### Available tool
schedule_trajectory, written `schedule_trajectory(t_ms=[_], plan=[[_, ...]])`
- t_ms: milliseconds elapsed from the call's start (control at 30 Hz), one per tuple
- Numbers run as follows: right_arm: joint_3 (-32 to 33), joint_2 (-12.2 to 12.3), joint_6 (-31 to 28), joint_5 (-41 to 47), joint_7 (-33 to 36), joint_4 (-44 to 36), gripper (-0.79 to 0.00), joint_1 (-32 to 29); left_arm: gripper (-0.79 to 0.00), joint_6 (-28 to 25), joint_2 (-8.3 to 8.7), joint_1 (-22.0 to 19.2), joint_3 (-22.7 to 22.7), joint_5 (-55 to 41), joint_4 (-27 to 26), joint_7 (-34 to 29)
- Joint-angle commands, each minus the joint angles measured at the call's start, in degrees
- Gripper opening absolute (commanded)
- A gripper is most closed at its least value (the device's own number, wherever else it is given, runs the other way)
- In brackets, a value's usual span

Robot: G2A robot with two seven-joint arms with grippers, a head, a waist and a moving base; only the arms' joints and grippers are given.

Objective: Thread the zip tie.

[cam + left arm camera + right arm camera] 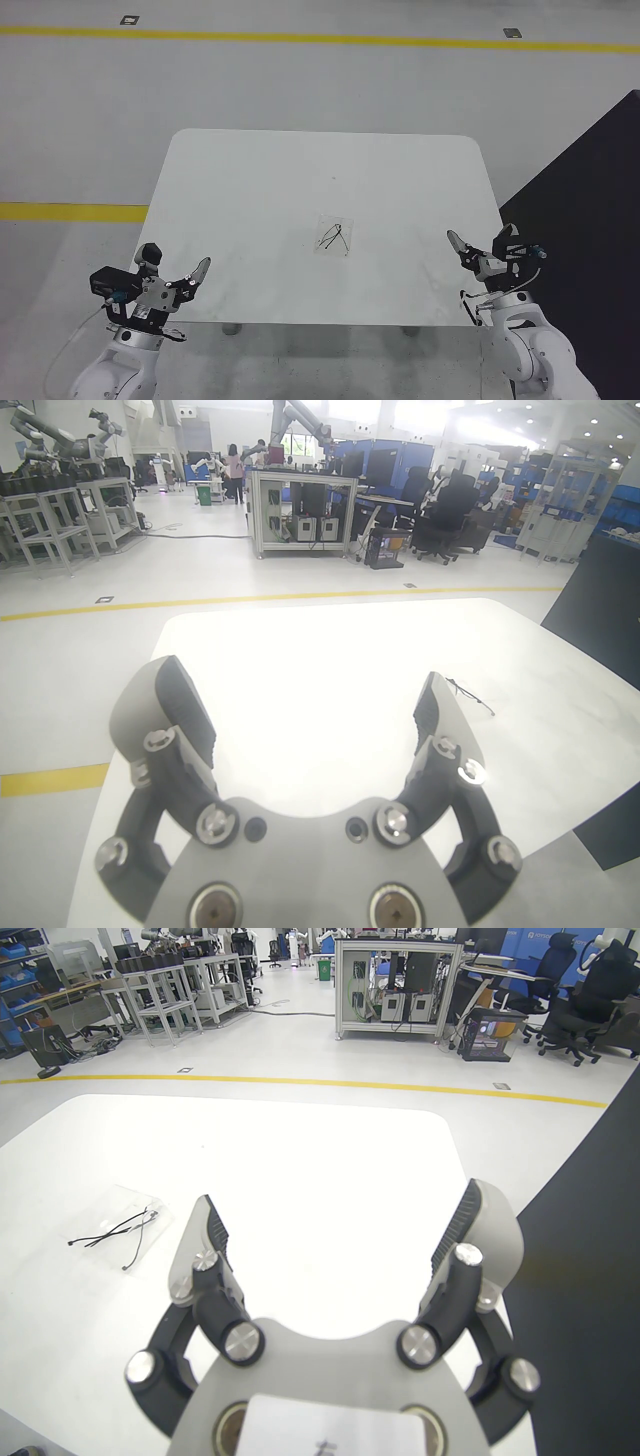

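Observation:
Thin black zip ties [335, 238] lie crossed on a small clear plastic sheet [326, 222] near the middle of the white table [260, 180]. In the right wrist view the zip ties [116, 1234] rest on the clear sheet [120, 1200]. A zip tie [472, 695] shows past one finger in the left wrist view. My left gripper [176, 266] stands open at the table's near left corner, nothing between its fingers. My right gripper [482, 243] stands open at the near right edge, also holding nothing. Both are well apart from the ties.
A black panel [590, 200] stands close to the table's right side. Yellow floor lines [300, 38] run behind and to the left of the table. Bare tabletop lies between each gripper and the ties.

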Motion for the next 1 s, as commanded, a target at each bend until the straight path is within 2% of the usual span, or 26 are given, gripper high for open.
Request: schedule_trajectory(t_ms=[0,600,700,833,967], plan=[[0.00,0.00,0.00,0.00,0.00,0.00,0.000,0.00,-0.001,0.00,0.00,0.00,0.00,0.00,0.00,0.00],[-0.81,-0.04,-1.09,0.38,0.43,-1.16,0.000,0.15,0.000,0.00,0.00,0.00,0.00,0.00,0.00,0.00],[-3.77,-0.22,-1.07,-0.64,4.88,-4.26,0.000,0.16,0.000,0.00,0.00,0.00,0.00,0.00,0.00,0.00],[-8.73,-0.80,3.37,-1.73,10.36,-8.00,0.000,0.60,0.000,0.00,0.00,0.00,0.00,0.00,0.00,0.00],[-13.70,-1.37,8.51,-3.42,19.58,-9.70,0.000,3.31,0.000,0.00,0.00,0.00,0.00,0.00,0.00,0.00]])
